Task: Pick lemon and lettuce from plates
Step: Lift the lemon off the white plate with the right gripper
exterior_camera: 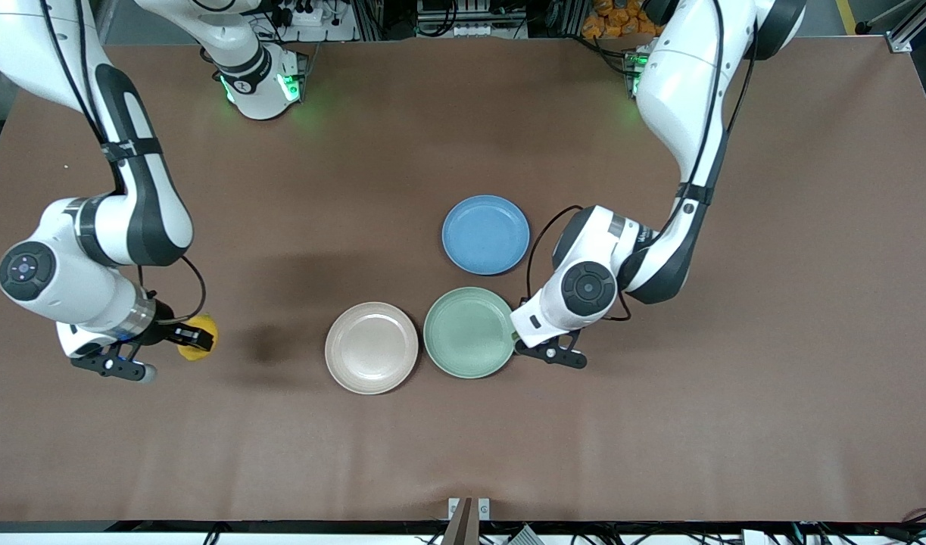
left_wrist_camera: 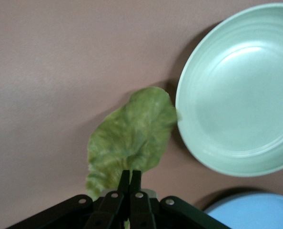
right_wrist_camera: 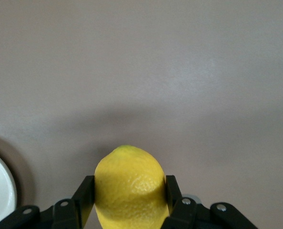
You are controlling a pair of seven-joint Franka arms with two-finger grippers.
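in the front view, the beige-pink plate [exterior_camera: 371, 347] lies lowest, nearest the camera, and it has nothing on it. the mint green plate [exterior_camera: 469, 332] sits just beside it, toward the left arm's end of the surface [exterior_camera: 463, 446], and it holds nothing too. a blue plate [exterior_camera: 485, 234] lies farther from the camera. the right pincer [exterior_camera: 176, 342] is well apart from the plates, toward the right arm's end, and it grips the lemon [exterior_camera: 199, 337]. the left pincer [exterior_camera: 529, 347] is right at the rim of the mint green plate; the lettuce hardly shows here. in the left wrist view, the left pincer [left_wrist_camera: 130, 178] is pinched tight on the stem end of the lettuce [left_wrist_camera: 132, 140]. the leaf's long way runs straight out from the pincer, and its tip touches or just overlaps the green plate's rim, while the rest is over bare surface. so the leaf is off the plate already, and i think the next move only needs to carry it away from that rim. in the right wrist view, the right pincer [right_wrist_camera: 130, 193] squeezes the lemon on both sides, with its long way pointing out from the pincer, over bare surface. both things look picked.
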